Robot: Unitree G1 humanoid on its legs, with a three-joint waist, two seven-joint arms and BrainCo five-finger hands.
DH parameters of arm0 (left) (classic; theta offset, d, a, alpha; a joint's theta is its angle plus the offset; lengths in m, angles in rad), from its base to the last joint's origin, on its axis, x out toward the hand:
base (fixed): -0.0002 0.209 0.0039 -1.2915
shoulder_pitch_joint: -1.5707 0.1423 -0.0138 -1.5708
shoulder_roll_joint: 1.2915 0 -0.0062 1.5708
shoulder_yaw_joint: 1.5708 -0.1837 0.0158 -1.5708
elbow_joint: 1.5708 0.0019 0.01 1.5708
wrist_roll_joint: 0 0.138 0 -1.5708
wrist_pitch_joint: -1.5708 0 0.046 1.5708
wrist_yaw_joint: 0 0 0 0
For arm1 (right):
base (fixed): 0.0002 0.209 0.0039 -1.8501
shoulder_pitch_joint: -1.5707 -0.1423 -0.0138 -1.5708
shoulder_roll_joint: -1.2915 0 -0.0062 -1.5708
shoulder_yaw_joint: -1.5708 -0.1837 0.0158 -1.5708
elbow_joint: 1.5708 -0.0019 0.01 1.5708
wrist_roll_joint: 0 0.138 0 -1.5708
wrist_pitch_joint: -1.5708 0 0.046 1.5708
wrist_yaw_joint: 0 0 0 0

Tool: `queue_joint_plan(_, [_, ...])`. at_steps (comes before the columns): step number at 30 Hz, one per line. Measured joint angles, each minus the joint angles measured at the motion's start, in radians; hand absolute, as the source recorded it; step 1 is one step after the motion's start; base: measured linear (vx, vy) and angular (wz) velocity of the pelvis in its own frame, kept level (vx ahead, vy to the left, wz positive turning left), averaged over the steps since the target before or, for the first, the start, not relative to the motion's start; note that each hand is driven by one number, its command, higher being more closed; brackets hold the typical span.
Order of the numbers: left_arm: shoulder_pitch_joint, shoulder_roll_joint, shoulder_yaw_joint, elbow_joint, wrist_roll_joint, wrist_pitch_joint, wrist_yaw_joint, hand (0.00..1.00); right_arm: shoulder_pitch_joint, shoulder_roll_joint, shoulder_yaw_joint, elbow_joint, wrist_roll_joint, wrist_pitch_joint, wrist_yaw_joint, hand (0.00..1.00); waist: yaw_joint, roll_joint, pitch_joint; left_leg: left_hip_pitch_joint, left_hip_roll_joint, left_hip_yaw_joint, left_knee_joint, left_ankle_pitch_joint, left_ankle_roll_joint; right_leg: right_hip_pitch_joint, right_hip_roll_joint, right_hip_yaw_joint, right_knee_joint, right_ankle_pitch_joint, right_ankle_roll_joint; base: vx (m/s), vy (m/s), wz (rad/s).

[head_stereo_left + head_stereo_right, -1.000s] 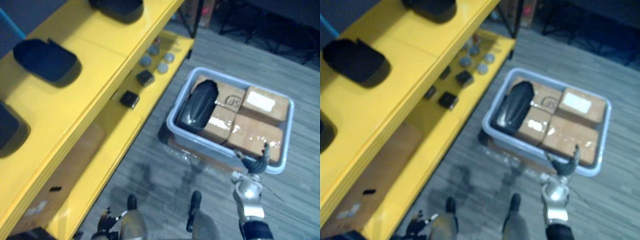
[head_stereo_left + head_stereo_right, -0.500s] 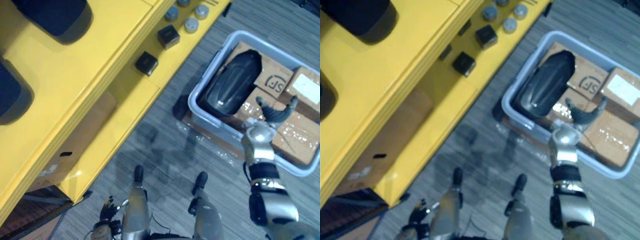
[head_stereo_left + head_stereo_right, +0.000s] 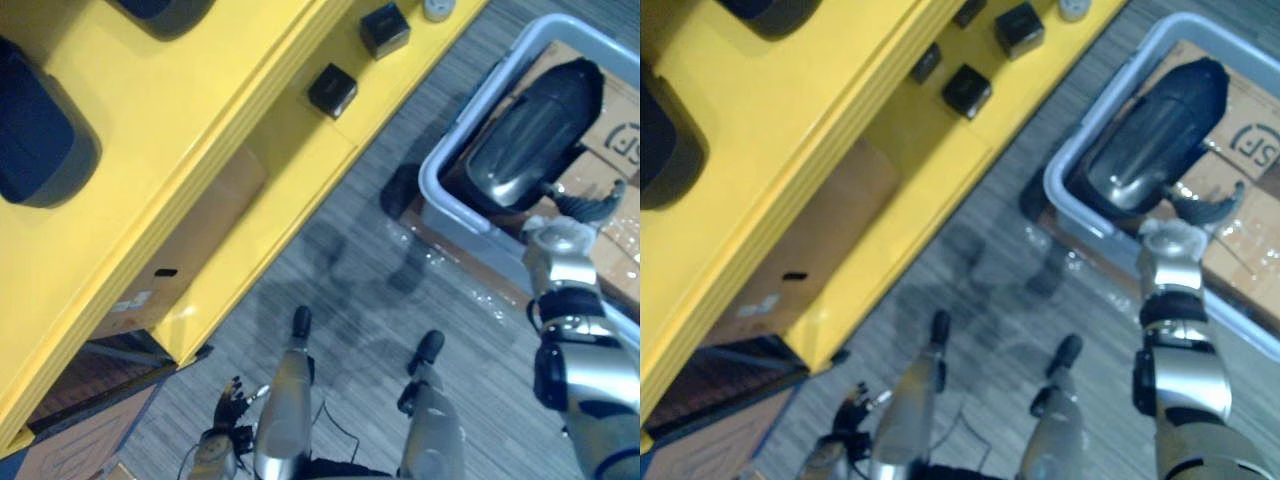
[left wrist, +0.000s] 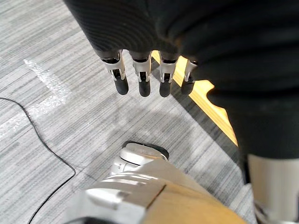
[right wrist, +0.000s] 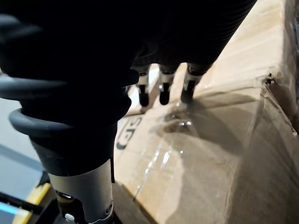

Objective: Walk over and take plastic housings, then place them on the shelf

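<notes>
The job is partly done, by the look of it: at least three dark housings lie on the top board of the yellow shelf (image 3: 190,120) at the left, one (image 3: 40,140) near the left edge and the others farther along. One black housing (image 3: 535,130) is left to take. It lies in the grey tub (image 3: 432,192) on the floor at the right, on top of taped cardboard boxes (image 3: 625,150) and close against the tub's left wall.

Its long axis runs on a slant, from near-left to far-right, about in line with that wall. The glossy domed side faces up. The near end looks broader and rounder and the far end seems to taper, so it points away to the far right.

The right robot hand (image 3: 565,240) hangs over the boxes just right of the housing's near end, with the thumb right at its side. Its fingers (image 5: 162,91) are straight and spread over the taped cardboard, holding nothing. The left robot hand (image 3: 225,440) hangs low at the near left over the floor, with its fingers (image 4: 140,79) relaxed and empty.

What is left, I judge, is the grasp, the lift, the turn towards the shelf and the setting down
</notes>
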Motion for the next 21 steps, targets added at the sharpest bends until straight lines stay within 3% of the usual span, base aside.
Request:
queue_joint_plan(8, [0.000, 0.007, -0.032, 0.002, -0.035, -0.020, -0.011, 0.00, -0.036, -0.049, 0.051, 0.036, -0.069, 0.022, 0.034, 0.00, 0.006, 0.009, 0.004, -0.037, -0.011, -0.010, 0.000, 0.013, 0.004, -0.036, -0.012, -0.006, 0.014, 0.000, 0.000, -0.02, 0.009, 0.06])
queue_joint_plan(9, [0.000, 0.008, -0.040, 0.001, -0.044, -0.021, -0.018, 0.00, -0.065, -0.075, 0.092, 0.067, -0.157, 0.096, 0.048, 1.00, 0.008, 0.013, 0.006, -0.045, -0.012, -0.021, -0.004, 0.019, 0.002, -0.039, -0.012, -0.012, 0.014, 0.000, -0.001, -0.01, 0.002, 0.10])
queue_joint_plan(15, [-0.002, 0.023, -0.083, 0.001, -0.045, -0.021, -0.023, 0.00, -0.082, -0.136, 0.128, 0.079, -0.200, 0.118, 0.076, 1.00, 0.010, 0.021, 0.010, -0.052, -0.011, -0.022, -0.018, 0.028, 0.001, -0.054, -0.011, -0.011, 0.021, -0.002, -0.003, 0.00, 0.000, 0.01])
queue_joint_plan(17, [-0.003, 0.029, -0.101, -0.001, -0.047, -0.025, -0.023, 0.00, -0.114, -0.151, 0.161, 0.108, -0.248, 0.163, 0.105, 1.00, 0.011, 0.023, 0.010, -0.051, -0.011, -0.023, -0.019, 0.028, 0.001, -0.054, -0.012, -0.011, 0.022, -0.002, -0.003, 0.00, 0.000, 0.00])
queue_joint_plan(21, [-0.003, 0.033, -0.116, -0.004, -0.065, -0.032, -0.023, 0.00, -0.123, -0.165, 0.198, 0.131, -0.290, 0.200, 0.124, 1.00, 0.021, 0.023, 0.010, -0.040, -0.012, -0.021, -0.037, 0.039, 0.001, -0.052, -0.013, -0.011, 0.022, -0.003, -0.003, 0.00, 0.000, 0.00])
